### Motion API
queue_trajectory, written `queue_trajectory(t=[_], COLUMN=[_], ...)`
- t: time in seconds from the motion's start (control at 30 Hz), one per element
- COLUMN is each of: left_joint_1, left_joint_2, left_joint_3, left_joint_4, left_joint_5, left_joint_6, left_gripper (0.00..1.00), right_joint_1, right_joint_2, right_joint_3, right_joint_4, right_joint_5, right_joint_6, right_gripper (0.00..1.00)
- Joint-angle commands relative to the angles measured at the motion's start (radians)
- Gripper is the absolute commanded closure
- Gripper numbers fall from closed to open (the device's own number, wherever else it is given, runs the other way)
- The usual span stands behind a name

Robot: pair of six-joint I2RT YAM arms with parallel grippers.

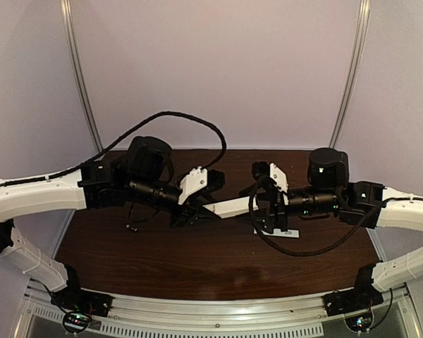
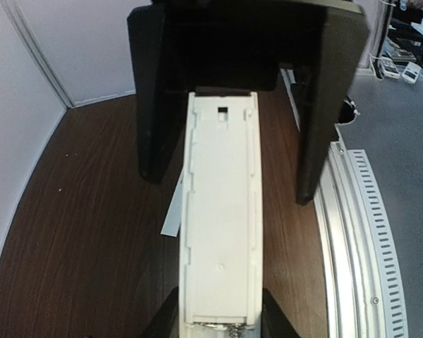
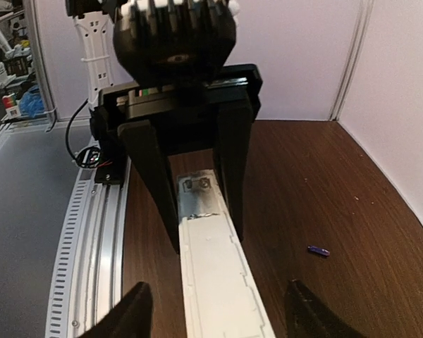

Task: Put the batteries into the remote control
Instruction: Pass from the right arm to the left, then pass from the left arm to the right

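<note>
The remote control (image 1: 231, 207) is a long white bar held above the table between the two arms. My left gripper (image 1: 199, 209) is shut on its left end; in the left wrist view (image 2: 218, 320) its fingers press both sides of the bar (image 2: 218, 211), and a metal spring contact shows at that end. My right gripper (image 1: 263, 208) is open, its jaws straddling the bar's right end without touching it (image 3: 218, 313). A bluish-purple battery (image 3: 319, 251) lies on the table to the left of the bar.
A thin flat white strip (image 1: 282, 233) lies on the brown table (image 1: 197, 267) under my right gripper; it also shows in the left wrist view (image 2: 170, 218). A metal rail (image 1: 218, 310) runs along the near edge. Pale walls enclose the back and sides.
</note>
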Motion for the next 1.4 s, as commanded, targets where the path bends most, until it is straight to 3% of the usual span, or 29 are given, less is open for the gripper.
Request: queue_trajectory(t=[0.0,0.17,0.37,0.6,0.87,1.17,1.37], left_joint_1=[0.032,0.071,0.066,0.008,-0.033,-0.078,-0.103], left_joint_2=[-0.02,0.008,0.092,0.228,0.276,0.223,0.22], left_joint_3=[-0.05,-0.087,-0.129,-0.137,-0.157,-0.196,-0.191], left_joint_4=[0.11,0.153,0.2,0.206,0.335,0.477,0.523], left_joint_5=[-0.13,-0.27,-0.346,-0.556,-0.592,-0.666,-0.695], left_joint_6=[-0.173,-0.415,-0.639,-0.842,-0.861,-0.8,-0.789], left_gripper=[0.95,1.0,1.0,1.0,1.0,1.0,1.0], right_joint_1=[-0.005,-0.055,-0.15,-0.234,-0.326,-0.361,-0.303], right_joint_2=[-0.069,-0.113,-0.064,-0.024,0.054,0.201,0.286], right_joint_3=[-0.027,-0.037,-0.027,-0.079,-0.108,-0.175,-0.166], right_joint_4=[0.074,0.097,0.034,0.067,0.074,0.417,0.541], right_joint_5=[0.195,0.339,0.398,0.383,0.241,0.002,-0.025], right_joint_6=[0.116,0.209,0.379,0.466,0.543,0.943,1.058], right_gripper=[0.18,0.02,0.02,0.03,0.08,0.19,0.21])
